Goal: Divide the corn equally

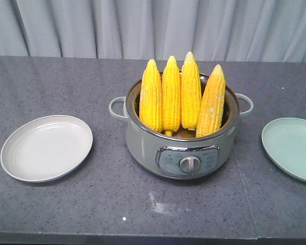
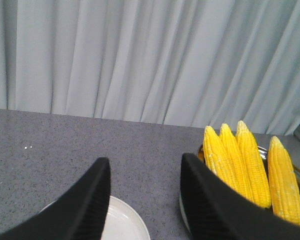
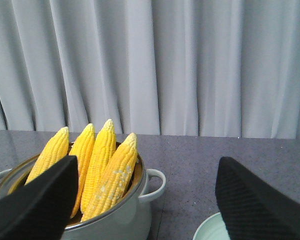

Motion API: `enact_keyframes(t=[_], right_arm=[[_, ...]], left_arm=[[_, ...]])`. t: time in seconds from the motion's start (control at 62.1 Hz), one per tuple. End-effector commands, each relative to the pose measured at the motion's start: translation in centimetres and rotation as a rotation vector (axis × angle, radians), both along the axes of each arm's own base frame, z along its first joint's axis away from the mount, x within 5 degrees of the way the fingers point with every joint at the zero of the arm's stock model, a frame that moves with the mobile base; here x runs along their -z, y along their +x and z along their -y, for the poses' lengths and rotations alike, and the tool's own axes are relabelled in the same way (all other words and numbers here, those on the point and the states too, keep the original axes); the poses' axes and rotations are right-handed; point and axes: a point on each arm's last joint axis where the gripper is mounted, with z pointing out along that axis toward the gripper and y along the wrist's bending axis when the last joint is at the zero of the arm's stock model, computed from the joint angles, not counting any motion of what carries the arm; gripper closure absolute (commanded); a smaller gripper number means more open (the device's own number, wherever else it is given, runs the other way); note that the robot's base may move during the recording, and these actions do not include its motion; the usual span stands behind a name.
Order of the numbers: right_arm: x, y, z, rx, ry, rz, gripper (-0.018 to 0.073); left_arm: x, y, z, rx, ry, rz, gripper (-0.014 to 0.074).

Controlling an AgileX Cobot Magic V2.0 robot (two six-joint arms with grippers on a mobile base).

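Several yellow cobs of corn (image 1: 171,94) stand upright, leaning on the back wall of a grey cooking pot (image 1: 178,153) at the table's centre. Neither gripper appears in the front view. In the left wrist view my left gripper (image 2: 146,162) is open with nothing between its fingers, above the table between a white plate (image 2: 122,222) and the corn (image 2: 240,160) at its right. In the right wrist view my right gripper (image 3: 147,162) is wide open and holds nothing. The corn (image 3: 102,160) and pot (image 3: 125,220) lie to its left.
A white plate (image 1: 46,148) lies left of the pot and a pale green plate (image 1: 293,148) right of it, cut by the frame edge. The green plate's rim (image 3: 210,232) shows below my right gripper. A grey curtain hangs behind the dark table (image 1: 153,214).
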Motion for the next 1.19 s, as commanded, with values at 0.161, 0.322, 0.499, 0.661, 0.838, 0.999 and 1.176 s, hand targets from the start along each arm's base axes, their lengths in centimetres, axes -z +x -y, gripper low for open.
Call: enact_keyframes(t=[0.161, 0.322, 0.499, 0.661, 0.838, 0.999, 1.176], right_arm=[[-0.9, 0.1, 0.0, 0.006, 0.001, 0.016, -0.0001], [-0.6, 0.6, 0.0, 0.003, 0.001, -0.02, -0.0001], [-0.8, 2.3, -0.4, -0.019, 0.027, -0.101, -0.0001], [-4.7, 5.8, -1.2, -0.072, 0.027, -0.198, -0.0001], [-8.3, 12.6, -3.1, -0.225, 0.025, -0.324, -0.0001], [-9.1, 18.6, -4.3, -0.299, 0.061, -0.436, -0.0001], [-7.3, 23.3, -5.9, -0.335, 0.033, -0.545, -0.0001]], left_arm=[[-1.2, 1.1, 0.0, -0.005, -0.089, 0.029, 0.0207], [-0.1, 2.6, 0.2, 0.017, -0.083, -0.07, 0.0137], [-1.4, 3.6, 0.1, 0.012, -0.046, -0.039, 0.0105], [-4.1, 5.5, 0.7, 0.093, 0.018, -0.031, 0.0105], [-5.6, 8.5, 1.2, 0.164, 0.026, -0.064, 0.0105], [-5.2, 9.8, 1.2, 0.167, 0.02, -0.094, 0.0105], [-5.1, 10.0, 1.2, 0.167, 0.019, -0.1, 0.0108]])
